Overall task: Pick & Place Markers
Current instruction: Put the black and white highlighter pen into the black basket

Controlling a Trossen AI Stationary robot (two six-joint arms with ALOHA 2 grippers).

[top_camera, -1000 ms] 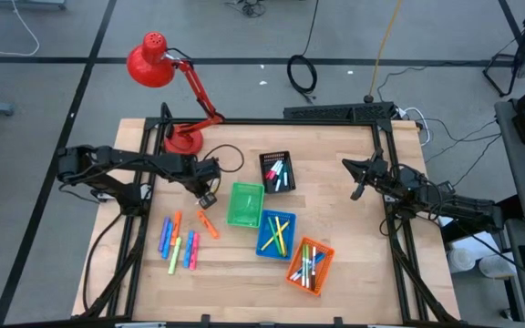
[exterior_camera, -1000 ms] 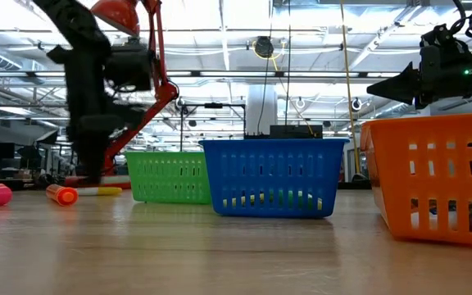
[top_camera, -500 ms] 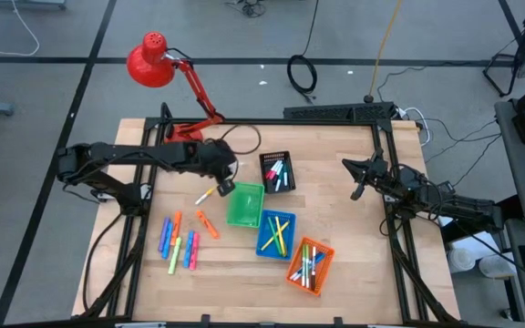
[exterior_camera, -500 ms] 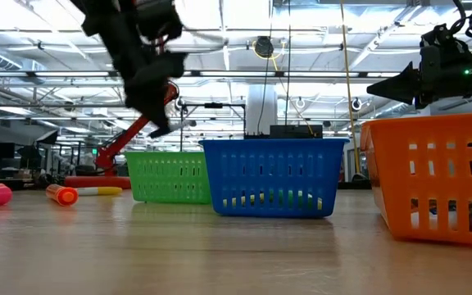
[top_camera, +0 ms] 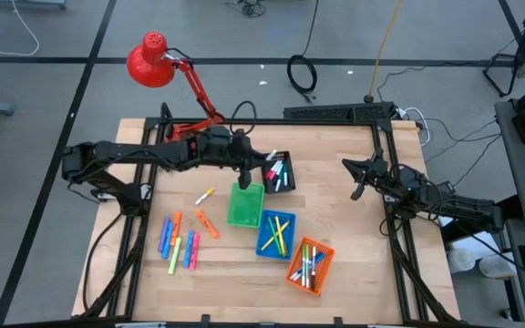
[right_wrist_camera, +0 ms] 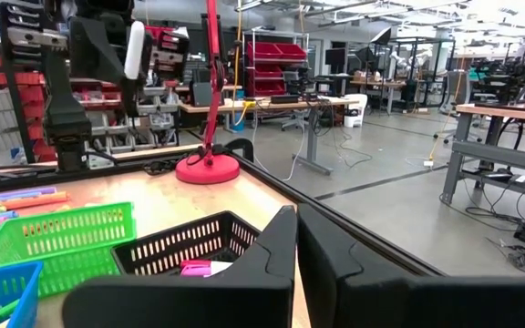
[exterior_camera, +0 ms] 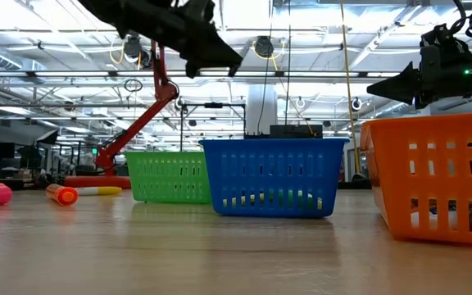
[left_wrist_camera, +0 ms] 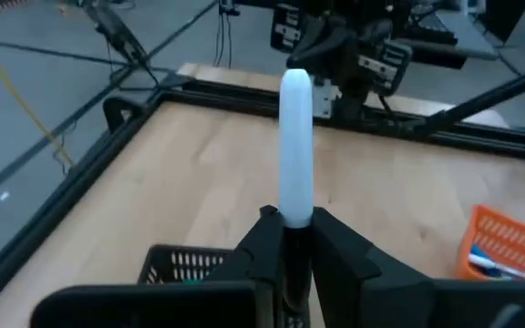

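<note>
Left tool swings from the loose markers toward the black basket, clamped on a white marker; drop looks next. Right tool waits shut, empty.

**Table layout**

Four baskets ran diagonally mid-table. Loose markers lay left of them. A lamp stood at the back-left edge. The left gripper hung over the two rear baskets; the right gripper waited right.
</note>
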